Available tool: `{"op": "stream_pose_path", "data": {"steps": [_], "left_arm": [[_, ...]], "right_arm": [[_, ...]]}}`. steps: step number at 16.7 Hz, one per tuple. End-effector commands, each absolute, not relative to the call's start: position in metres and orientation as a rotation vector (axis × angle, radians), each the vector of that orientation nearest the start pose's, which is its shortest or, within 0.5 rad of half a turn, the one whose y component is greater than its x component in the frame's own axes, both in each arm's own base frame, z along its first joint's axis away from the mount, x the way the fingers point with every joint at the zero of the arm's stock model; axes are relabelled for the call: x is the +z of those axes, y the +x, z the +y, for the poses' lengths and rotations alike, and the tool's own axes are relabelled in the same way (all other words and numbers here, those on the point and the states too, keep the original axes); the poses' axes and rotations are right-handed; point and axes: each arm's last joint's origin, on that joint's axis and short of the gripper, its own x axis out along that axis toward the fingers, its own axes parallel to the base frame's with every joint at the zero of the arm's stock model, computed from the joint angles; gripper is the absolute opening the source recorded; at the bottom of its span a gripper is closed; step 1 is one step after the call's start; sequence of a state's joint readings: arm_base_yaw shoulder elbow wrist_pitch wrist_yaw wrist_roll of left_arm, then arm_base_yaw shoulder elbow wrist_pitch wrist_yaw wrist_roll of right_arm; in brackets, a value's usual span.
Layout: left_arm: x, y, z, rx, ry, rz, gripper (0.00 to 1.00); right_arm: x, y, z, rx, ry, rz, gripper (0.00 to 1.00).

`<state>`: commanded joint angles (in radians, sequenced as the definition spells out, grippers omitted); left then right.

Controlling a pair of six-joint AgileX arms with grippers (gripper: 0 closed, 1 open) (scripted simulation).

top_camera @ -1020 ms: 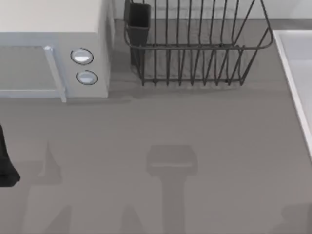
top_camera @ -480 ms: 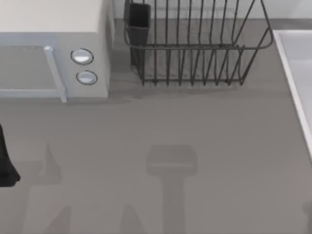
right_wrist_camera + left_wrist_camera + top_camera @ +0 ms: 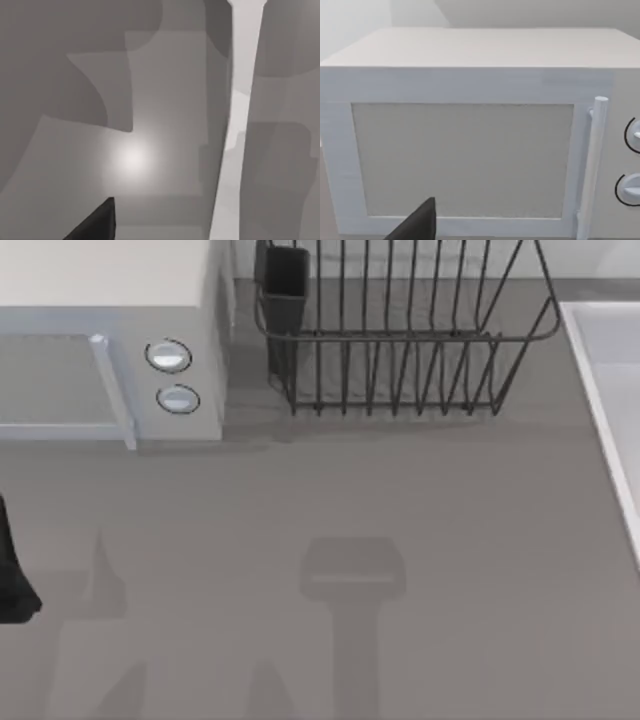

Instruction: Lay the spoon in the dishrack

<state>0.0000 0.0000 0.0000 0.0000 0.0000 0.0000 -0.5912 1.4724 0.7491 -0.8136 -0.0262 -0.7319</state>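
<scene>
The dishrack (image 3: pixel 400 335) stands at the table's (image 3: pixel 400 540) far edge, long axis running left-right, just right of the microwave (image 3: pixel 110 340). The left arm (image 3: pixel 12 575) sits at the left edge. In the right wrist view a pale spoon handle (image 3: pixel 240 125) crosses the grey surface lengthwise.

Dishrack (image 3: pixel 400 340) right of microwave (image 3: pixel 110 340), table's (image 3: pixel 400 540) rear.

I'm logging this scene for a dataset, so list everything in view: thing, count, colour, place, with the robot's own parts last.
dishrack: one, dark grey wire, back middle of table.
cutlery cup: one, dark, dishrack's left corner.
microwave: one, pale grey, back left.
knobs: two, round, silvery, microwave's right side.
door handle: one, pale, upright on microwave door.
pale slab: one, light grey, table's right edge.
table: one, grey.
left arm: one, black, table's left edge.
</scene>
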Motion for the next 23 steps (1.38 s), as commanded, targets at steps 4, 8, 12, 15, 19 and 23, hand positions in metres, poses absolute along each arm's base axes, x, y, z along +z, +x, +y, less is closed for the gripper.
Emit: {"op": "stream_pose_path", "data": {"steps": [4,8,12,15,19,23], "left_arm": [[0.16,0.106,-0.001,0.0,0.0,0.0,1.0],[0.16,0.106,-0.001,0.0,0.0,0.0,1.0],[0.16,0.106,-0.001,0.0,0.0,0.0,1.0],[0.16,0.106,-0.001,0.0,0.0,0.0,1.0],[0.16,0.106,-0.001,0.0,0.0,0.0,1.0],[0.16,0.106,-0.001,0.0,0.0,0.0,1.0]], "right_arm": [[0.106,0.188,-0.123,0.108,-0.111,1.523,1.0],[0.095,0.186,-0.122,0.111,-0.108,1.528,1.0],[0.095,0.186,-0.122,0.111,-0.108,1.528,0.85],[0.095,0.186,-0.122,0.111,-0.108,1.528,0.62],[0.095,0.186,-0.122,0.111,-0.108,1.528,0.32],[0.095,0.186,-0.122,0.111,-0.108,1.528,0.02]]}}
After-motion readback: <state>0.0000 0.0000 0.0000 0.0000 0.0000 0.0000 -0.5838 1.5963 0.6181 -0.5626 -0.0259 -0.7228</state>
